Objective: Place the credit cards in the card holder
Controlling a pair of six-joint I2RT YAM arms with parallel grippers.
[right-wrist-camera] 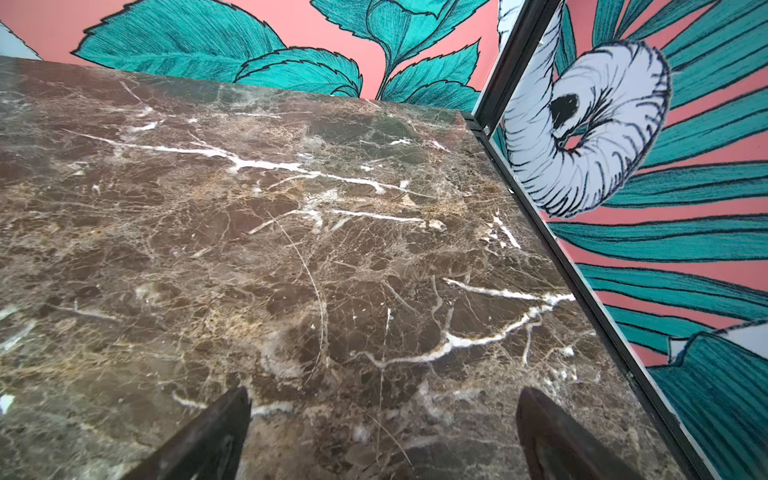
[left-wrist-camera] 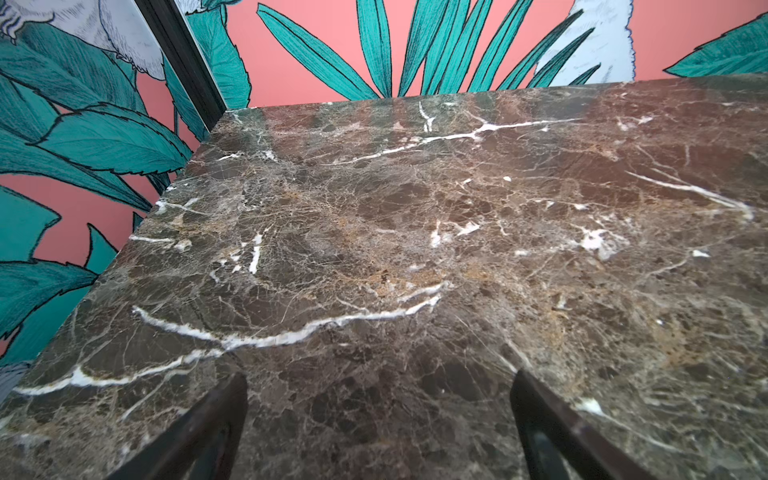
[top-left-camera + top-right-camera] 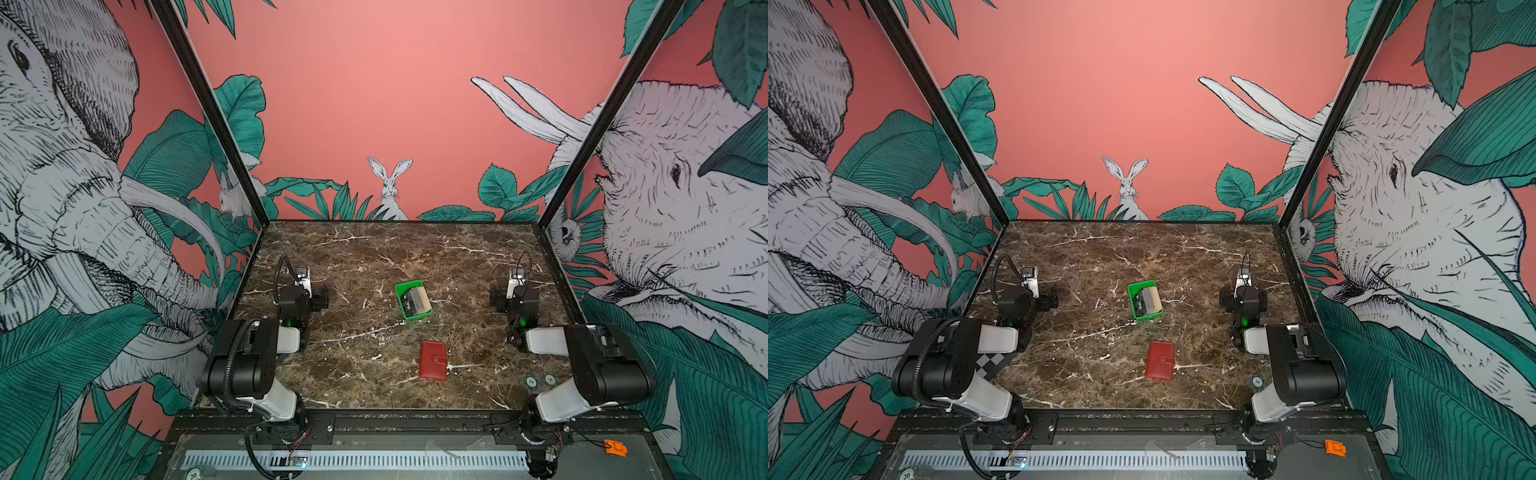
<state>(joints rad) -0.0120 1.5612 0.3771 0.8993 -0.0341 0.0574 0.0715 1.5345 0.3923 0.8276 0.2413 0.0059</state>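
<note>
The left arm (image 3: 245,357) was found folded back on its own side, elbow raised and wrist directed forward. The left gripper (image 2: 379,376) stood with jaws spread wide. The right arm (image 3: 598,361) mirrored this folded posture. The right gripper (image 1: 384,392) likewise stood with jaws spread wide, well apart from its counterpart.

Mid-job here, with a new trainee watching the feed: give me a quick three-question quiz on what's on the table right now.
1. True or false: the card holder is folded shut.
2. The credit cards are: A in the green tray; B inside the card holder; C stacked on top of it.
3. Fill in: the left pincer and right pincer are both ____, holding nothing.
Key: 1 true; 2 A; 3 open.
</note>
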